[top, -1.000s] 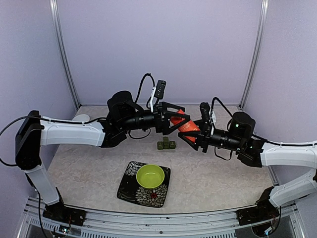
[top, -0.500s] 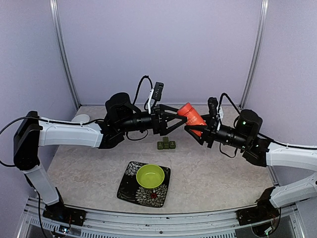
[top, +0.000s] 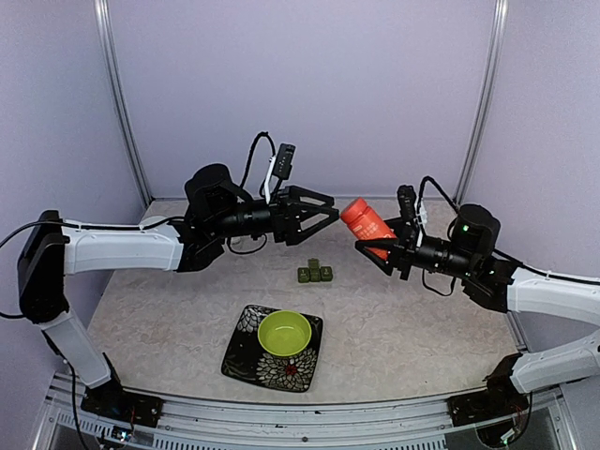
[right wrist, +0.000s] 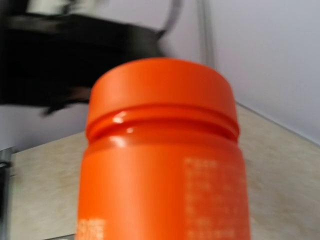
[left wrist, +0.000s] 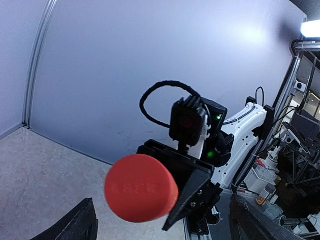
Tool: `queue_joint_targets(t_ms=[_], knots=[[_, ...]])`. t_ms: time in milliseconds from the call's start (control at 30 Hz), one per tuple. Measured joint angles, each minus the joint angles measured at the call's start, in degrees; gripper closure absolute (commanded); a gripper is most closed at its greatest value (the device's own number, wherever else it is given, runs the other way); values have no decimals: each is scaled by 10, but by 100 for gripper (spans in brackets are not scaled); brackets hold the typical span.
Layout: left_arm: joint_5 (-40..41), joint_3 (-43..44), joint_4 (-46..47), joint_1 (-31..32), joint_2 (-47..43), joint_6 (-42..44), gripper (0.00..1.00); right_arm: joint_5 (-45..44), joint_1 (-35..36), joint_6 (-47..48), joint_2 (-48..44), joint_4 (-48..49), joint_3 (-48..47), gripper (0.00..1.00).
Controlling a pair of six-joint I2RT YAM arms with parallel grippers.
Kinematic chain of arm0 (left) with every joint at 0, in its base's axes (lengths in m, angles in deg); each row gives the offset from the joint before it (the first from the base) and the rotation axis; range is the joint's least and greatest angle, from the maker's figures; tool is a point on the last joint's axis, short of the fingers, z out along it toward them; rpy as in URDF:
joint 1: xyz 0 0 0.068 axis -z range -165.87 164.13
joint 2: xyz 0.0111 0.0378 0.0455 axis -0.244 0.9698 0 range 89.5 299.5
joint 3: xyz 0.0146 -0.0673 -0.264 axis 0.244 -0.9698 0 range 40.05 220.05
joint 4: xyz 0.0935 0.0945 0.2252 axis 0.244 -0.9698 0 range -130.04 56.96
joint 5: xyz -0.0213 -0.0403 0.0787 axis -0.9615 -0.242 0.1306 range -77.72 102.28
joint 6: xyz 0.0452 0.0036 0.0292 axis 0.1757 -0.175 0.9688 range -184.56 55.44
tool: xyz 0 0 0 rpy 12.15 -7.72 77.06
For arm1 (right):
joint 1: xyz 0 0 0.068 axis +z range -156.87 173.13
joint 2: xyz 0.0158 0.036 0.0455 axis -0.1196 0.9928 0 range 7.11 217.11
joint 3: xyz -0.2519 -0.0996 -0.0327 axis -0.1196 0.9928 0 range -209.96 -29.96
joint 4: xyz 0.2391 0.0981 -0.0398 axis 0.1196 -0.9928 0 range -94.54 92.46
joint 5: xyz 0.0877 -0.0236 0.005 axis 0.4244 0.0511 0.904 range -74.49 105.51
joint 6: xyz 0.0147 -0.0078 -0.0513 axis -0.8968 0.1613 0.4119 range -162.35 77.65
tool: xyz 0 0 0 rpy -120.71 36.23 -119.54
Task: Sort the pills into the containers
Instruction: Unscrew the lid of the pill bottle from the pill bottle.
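Top view, compared with a second ago: the left gripper [top: 330,210] no longer brackets the orange bottle [top: 364,220]. It now sits just off the cap at roughly 9 o'clock from it, with a clear gap between them. Its fingers are spread and nothing lies between them.

The right gripper [top: 382,240] is clamped on the lower body of the bottle, as it was. It has shifted the bottle toward 3 o'clock and raised it slightly. The bottle is tilted, cap end pointing toward about 10 o'clock.

Cap [left wrist: 141,187]: seen end-on from the left wrist and from behind on the right wrist, it is seated on the bottle — not removed.

The dark green pillbox [top: 315,273] has not moved. It sits on the table [top: 422,319] near mid-field, at about 7 o'clock below the bottle and well clear of both grippers. Whether its lids are up I cannot tell. The lime-green bowl [top: 284,332] on its patterned plate [top: 246,354] lies at 6 o'clock from the pillbox, untouched.

Judgement: the left arm has let go of the cap without taking it off, perhaps between twists or after a slip. No pills are in view, so sorting has not begun, and the cap needs gripping again.
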Motion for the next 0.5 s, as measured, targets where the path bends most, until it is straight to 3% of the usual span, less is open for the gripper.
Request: queue_joint_targets(t_ms=[267, 500], knots=[[-24, 39, -24, -8, 24, 18, 9, 97, 10, -3, 16, 31, 0, 92], [-40, 54, -16, 15, 48, 18, 9, 125, 23, -16, 61, 53, -1, 92]])
